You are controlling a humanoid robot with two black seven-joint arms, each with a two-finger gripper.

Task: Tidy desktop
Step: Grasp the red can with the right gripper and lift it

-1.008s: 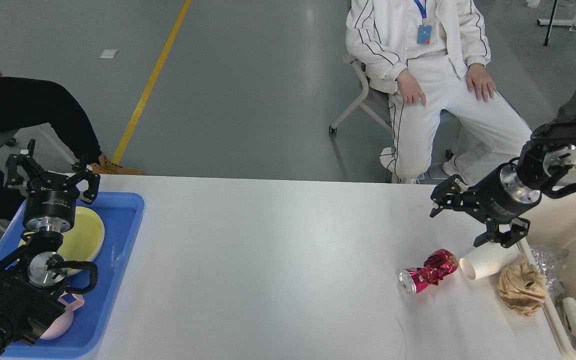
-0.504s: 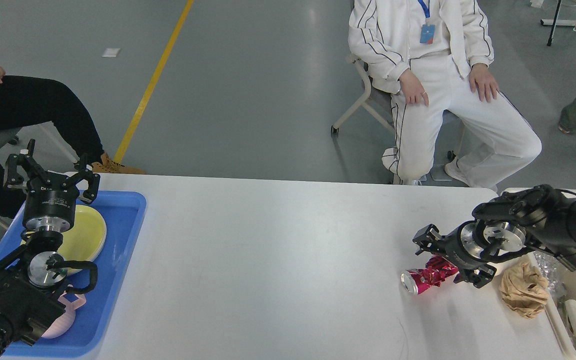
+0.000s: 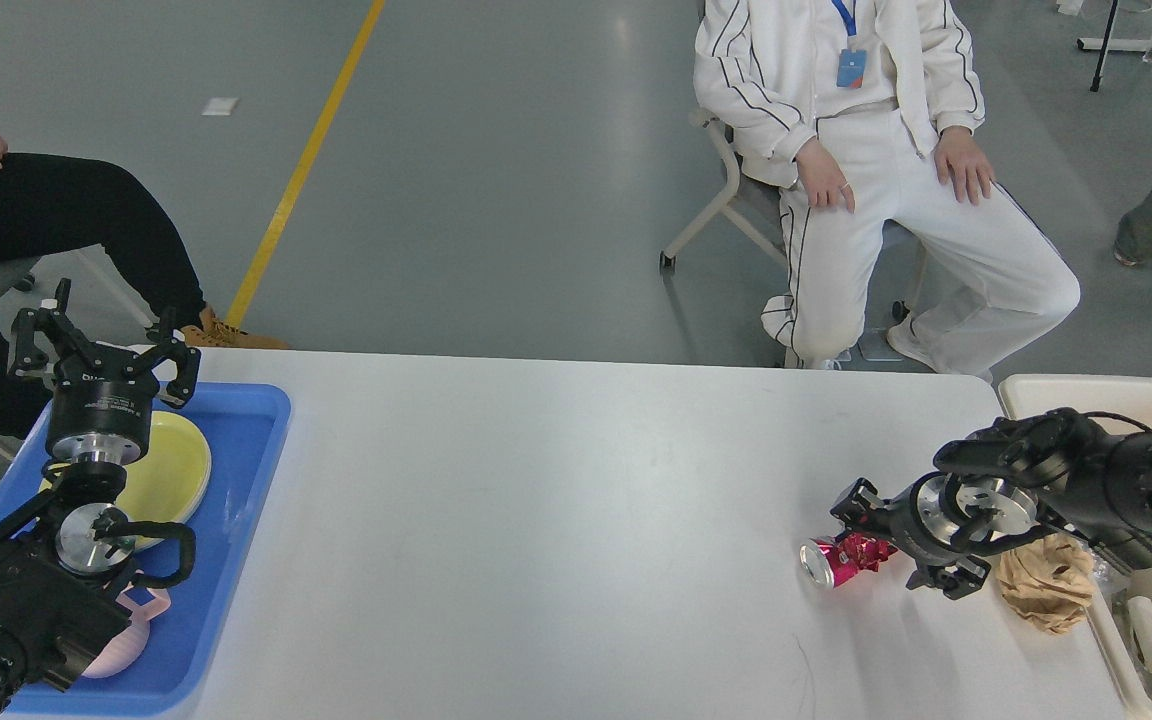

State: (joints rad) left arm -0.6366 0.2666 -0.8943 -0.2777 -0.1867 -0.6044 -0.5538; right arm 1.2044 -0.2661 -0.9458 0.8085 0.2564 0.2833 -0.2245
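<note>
The worktop [image 3: 556,520], a white rectangular surface with rounded corners, is spanning almost the full width of the view from the near edge to the middle distance.

At the near left, a blue tray [image 3: 236,560] is lying on the worktop. It is holding a pink item [image 3: 131,635], partly hidden by the left arm, and a stack of yellow plates [image 3: 176,465] farther back. The left gripper [image 3: 104,345] is hanging over the far end of the tray with its 2 fingers spread apart and nothing between them.

At the near right, a cream bin [image 3: 1066,390] is standing just beside the worktop edge, with pale scraps showing inside it. A crumpled brown paper wad [image 3: 1046,590] is lying on the worktop close to the bin. Just left of it, the right gripper [image 3: 896,545] is lying low over a crushed red can [image 3: 836,558], which is resting on its side with its silver end facing the near left. The fingers are sitting on either side of the can's far end; whether they are clamping it cannot be told.

Beyond the worktop, 1 person in white [image 3: 856,150] is sitting on a chair.
</note>
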